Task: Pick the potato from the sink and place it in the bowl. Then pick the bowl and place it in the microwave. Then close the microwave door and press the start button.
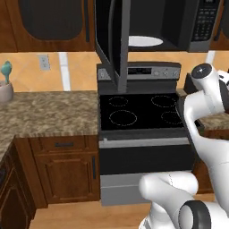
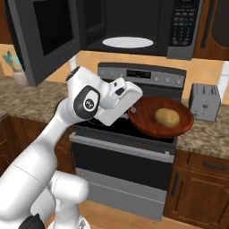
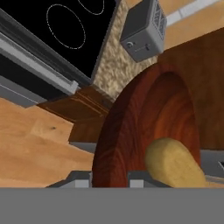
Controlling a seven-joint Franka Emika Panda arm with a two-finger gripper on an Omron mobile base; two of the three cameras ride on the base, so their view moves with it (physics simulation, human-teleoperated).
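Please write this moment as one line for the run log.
stage: carrying bowl to microwave | gripper: shut on bowl rim | potato: in bowl | microwave: door open | bowl: above stove

Gripper (image 2: 132, 108), tips hidden, apparently clamps bowl (image 2: 147, 121) rim; potato (image 2: 167, 116) inside.

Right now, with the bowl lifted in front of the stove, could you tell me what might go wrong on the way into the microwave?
The bowl is held by its rim alone, so it could slip or tilt further.
The potato lies loose inside and might roll out over the stove.
The microwave door hangs open at the left, and the arm could knock it while raising the bowl to the microwave.
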